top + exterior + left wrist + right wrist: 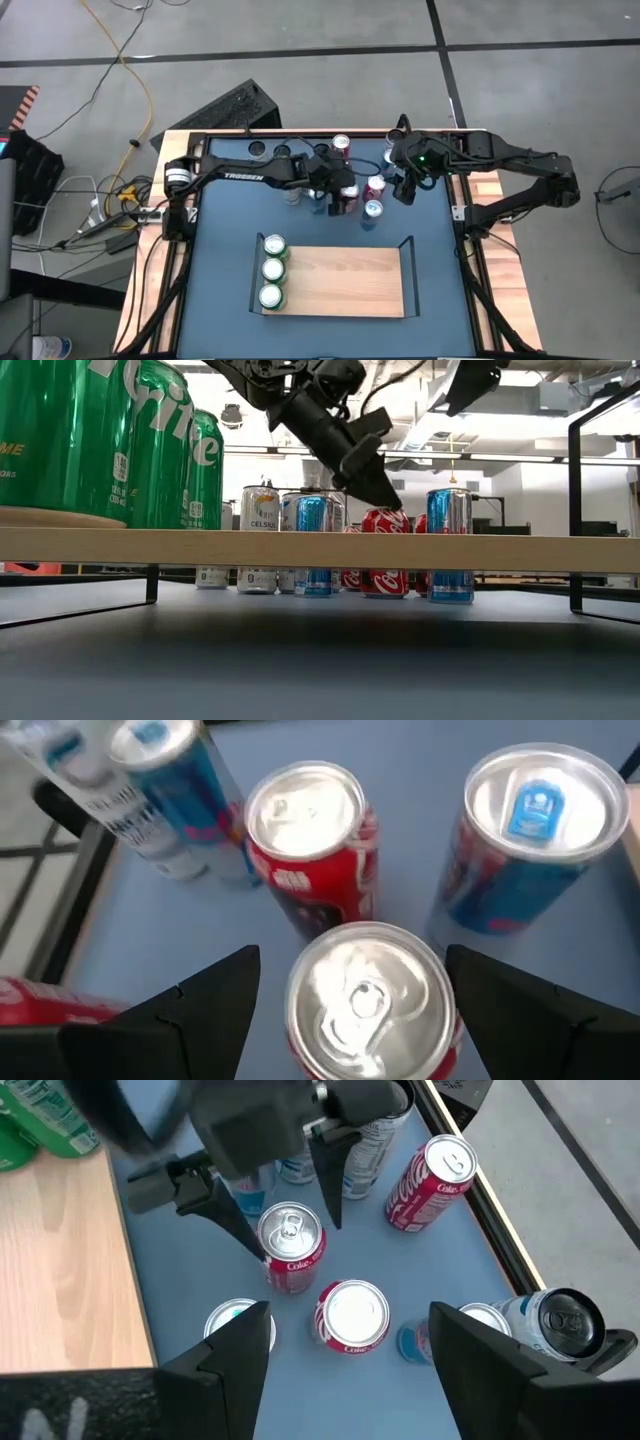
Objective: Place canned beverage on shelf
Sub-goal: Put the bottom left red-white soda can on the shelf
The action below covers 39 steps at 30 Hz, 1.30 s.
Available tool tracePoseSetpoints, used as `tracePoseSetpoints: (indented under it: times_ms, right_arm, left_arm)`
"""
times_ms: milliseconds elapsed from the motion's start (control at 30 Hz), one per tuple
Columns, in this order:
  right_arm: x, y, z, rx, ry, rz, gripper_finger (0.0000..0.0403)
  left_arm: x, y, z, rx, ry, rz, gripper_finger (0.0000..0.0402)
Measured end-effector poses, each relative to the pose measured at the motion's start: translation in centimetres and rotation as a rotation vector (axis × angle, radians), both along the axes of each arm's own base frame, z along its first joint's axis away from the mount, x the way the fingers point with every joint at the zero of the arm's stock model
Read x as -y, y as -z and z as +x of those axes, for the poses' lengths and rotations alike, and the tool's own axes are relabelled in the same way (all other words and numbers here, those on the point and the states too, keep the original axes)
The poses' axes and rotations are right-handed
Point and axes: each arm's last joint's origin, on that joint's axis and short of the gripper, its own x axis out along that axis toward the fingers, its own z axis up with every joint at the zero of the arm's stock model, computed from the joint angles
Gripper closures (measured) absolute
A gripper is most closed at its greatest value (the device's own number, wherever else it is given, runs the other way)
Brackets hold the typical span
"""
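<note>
Several cans stand upright on the blue tabletop [230, 240] at the far middle: red ones, blue ones and a white one [260, 540]. My left gripper [352, 970] is open over this cluster, pointing down, one finger on either side of the top of a red can [365, 995]; I see no touch. The right wrist view shows the same can [290, 1245]. My right gripper [350, 1370] is open and empty, higher up, to the cluster's right [405, 185]. The light-wood shelf [345, 283] stands nearer, with three green cans [272, 270] on its left end.
A second red can [305, 830] and a blue can [535, 830] stand close beside the one between my left fingers. The shelf's black end rails [411, 262] rise at both short ends. The shelf board to the right of the green cans is bare.
</note>
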Motion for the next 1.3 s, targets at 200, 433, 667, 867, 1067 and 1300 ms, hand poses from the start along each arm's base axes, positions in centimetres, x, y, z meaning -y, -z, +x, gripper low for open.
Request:
tracePoseSetpoints:
  times_ms: [200, 433, 667, 867, 1067, 1300]
  right_arm:
    - [0.0, 0.0, -0.1, -0.008, -0.001, 0.001, 0.0146]
    - [0.0, 0.1, -0.2, -0.025, 0.004, 0.007, 0.0147]
    - [0.0, 0.1, -0.2, -0.024, 0.006, 0.008, 0.0147]
    - [0.0, 0.1, -0.3, -0.017, 0.012, 0.012, 0.0147]
    - [-0.2, -0.8, -1.6, 0.032, 0.013, 0.006, 0.0147]
    - [-0.5, -2.7, -5.0, 0.152, 0.059, -0.019, 0.0147]
  left_arm:
    - [0.3, 1.6, 0.4, -0.045, 0.016, -0.036, 0.0097]
    - [0.5, 2.0, 0.4, -0.078, 0.012, -0.029, 0.0099]
    - [0.5, 1.1, 0.7, -0.078, 0.027, -0.035, 0.0140]
    - [0.6, 0.3, 0.9, -0.095, 0.045, -0.048, 0.0140]
    - [0.6, -1.1, 1.2, -0.099, 0.047, -0.048, 0.0140]
    - [1.7, -4.4, 1.8, -0.059, 0.072, -0.037, 0.0140]
